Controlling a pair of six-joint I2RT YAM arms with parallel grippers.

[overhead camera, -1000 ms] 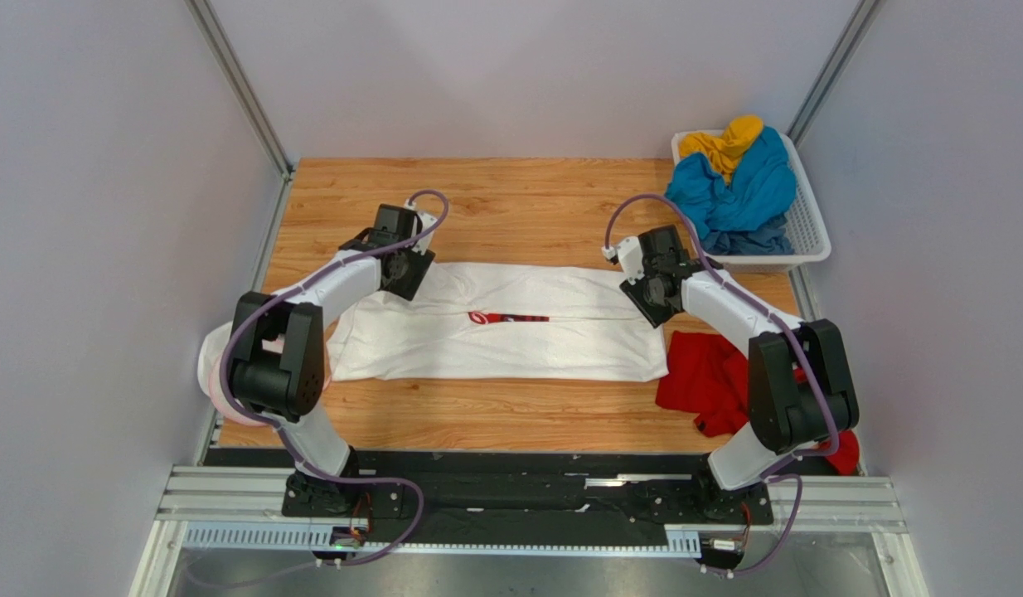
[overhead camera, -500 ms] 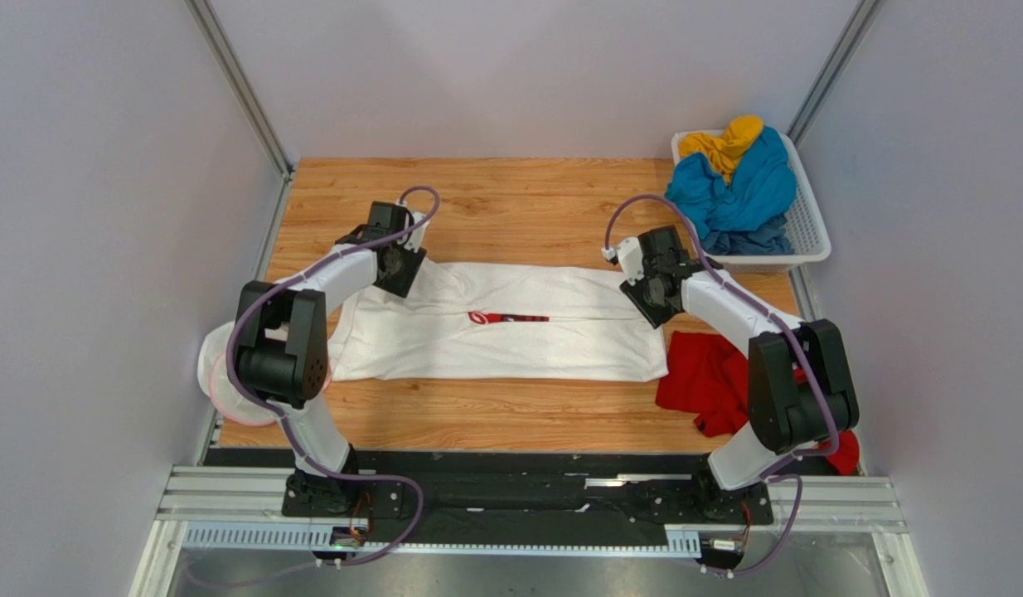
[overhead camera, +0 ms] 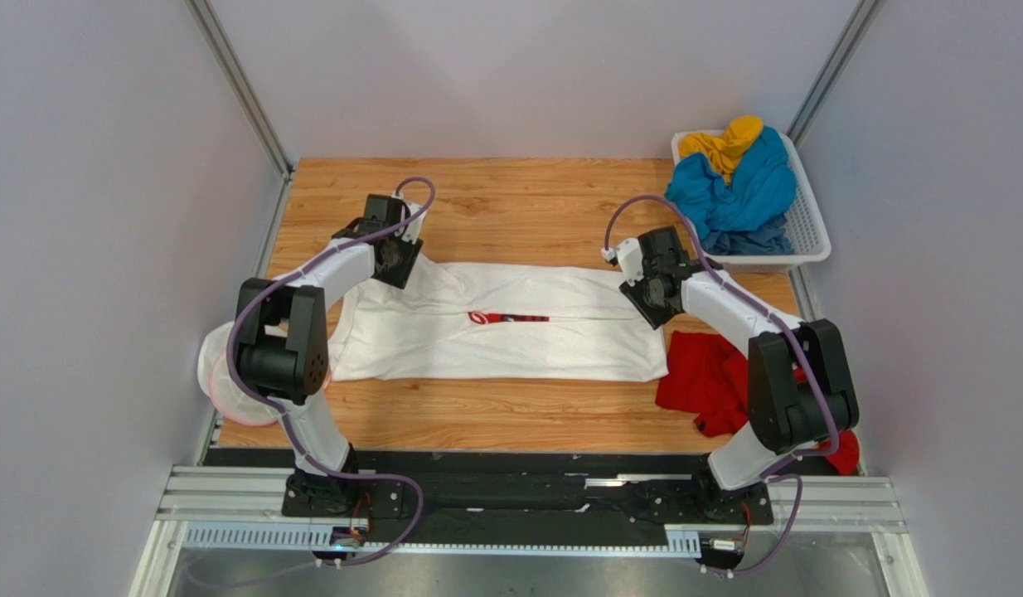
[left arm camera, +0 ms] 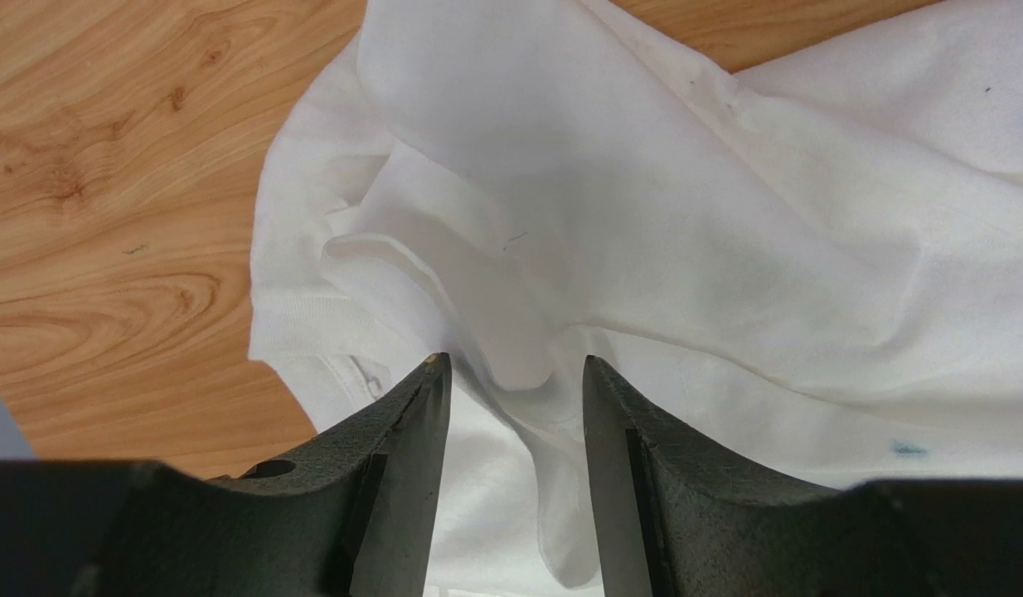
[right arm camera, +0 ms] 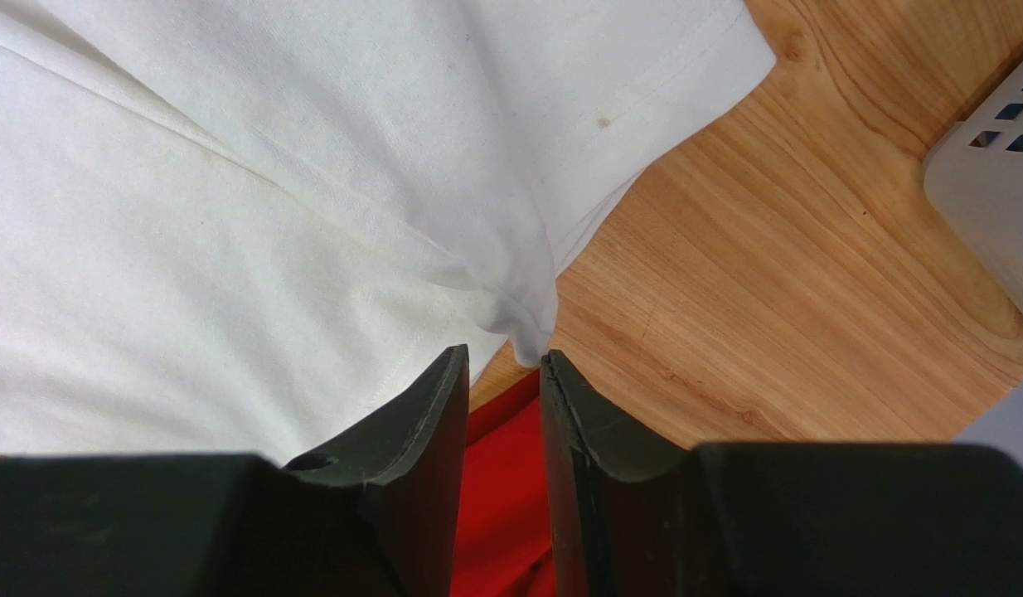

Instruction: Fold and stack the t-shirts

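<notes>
The white t-shirt (overhead camera: 504,346) lies as a long band across the table, a strip of its red print (overhead camera: 510,317) showing. At its far left corner my left gripper (overhead camera: 400,264) hangs open; in the wrist view its jaws (left arm camera: 514,363) stand apart around a raised fold of the white cloth (left arm camera: 529,361). My right gripper (overhead camera: 649,299) is at the far right corner, its jaws (right arm camera: 504,355) nearly together on the corner of the cloth (right arm camera: 529,338), whose folds are drawn up to a point there. The red t-shirt (overhead camera: 710,373) lies crumpled right of the white one.
A white lattice basket (overhead camera: 813,239) at the back right holds the blue t-shirt (overhead camera: 735,193) and the yellow one (overhead camera: 725,141). Its corner (right arm camera: 990,187) shows in the right wrist view. Bare wooden table (overhead camera: 517,205) lies behind the white shirt. Grey walls close in both sides.
The left gripper has shifted a little left and away along the shirt's far left corner, and its jaws have narrowed around the fold. The right arm has stayed where it was.
</notes>
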